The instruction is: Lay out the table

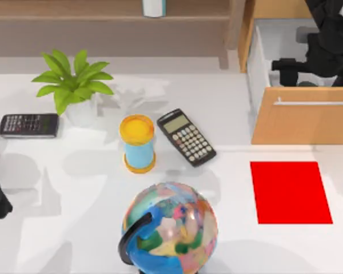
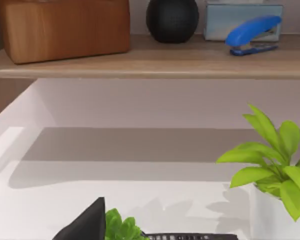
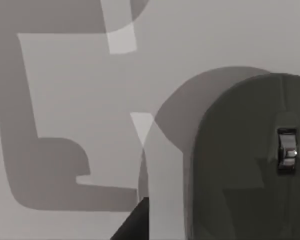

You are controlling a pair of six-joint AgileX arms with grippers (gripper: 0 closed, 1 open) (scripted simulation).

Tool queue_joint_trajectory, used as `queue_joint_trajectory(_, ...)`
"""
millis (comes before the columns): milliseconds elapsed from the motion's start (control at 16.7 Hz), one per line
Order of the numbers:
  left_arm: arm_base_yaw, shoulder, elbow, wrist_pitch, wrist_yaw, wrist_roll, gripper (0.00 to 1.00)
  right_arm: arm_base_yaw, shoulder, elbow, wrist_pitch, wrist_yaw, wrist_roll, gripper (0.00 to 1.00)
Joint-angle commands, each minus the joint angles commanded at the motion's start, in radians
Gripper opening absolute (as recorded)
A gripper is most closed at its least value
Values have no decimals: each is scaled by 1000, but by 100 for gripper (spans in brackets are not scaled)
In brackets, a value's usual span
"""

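The white table (image 1: pixel 74 188) carries a dark calculator (image 1: pixel 28 125) at the left and a second calculator (image 1: pixel 186 137) near the middle. A yellow-topped blue cylinder (image 1: pixel 138 144) and a colourful globe (image 1: pixel 170 227) also stand on it. A red mat (image 1: pixel 290 192) lies at the right. My right gripper (image 1: pixel 286 65) reaches into the open drawer (image 1: pixel 263 74) of the wooden cabinet. In the right wrist view a grey mouse (image 3: pixel 250 160) lies on the drawer's white floor close by. My left gripper (image 2: pixel 85 225) is parked at the table's left edge.
A potted green plant (image 1: pixel 73 81) stands at the back left, beside the dark calculator. A wooden shelf (image 2: pixel 150 62) behind the table holds a wooden box (image 2: pixel 65 27), a black round object (image 2: pixel 172 19) and a blue stapler (image 2: pixel 252 32).
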Motion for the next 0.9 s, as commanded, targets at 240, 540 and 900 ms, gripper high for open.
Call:
queue_joint_trajectory(240, 0, 0, 0, 0, 0, 0, 100, 0, 0, 0, 0, 0, 0, 25)
queue_joint_trajectory(540, 0, 0, 0, 0, 0, 0, 100, 0, 0, 0, 0, 0, 0, 0)
queue_joint_trajectory(900, 0, 0, 0, 0, 0, 0, 100, 0, 0, 0, 0, 0, 0, 0)
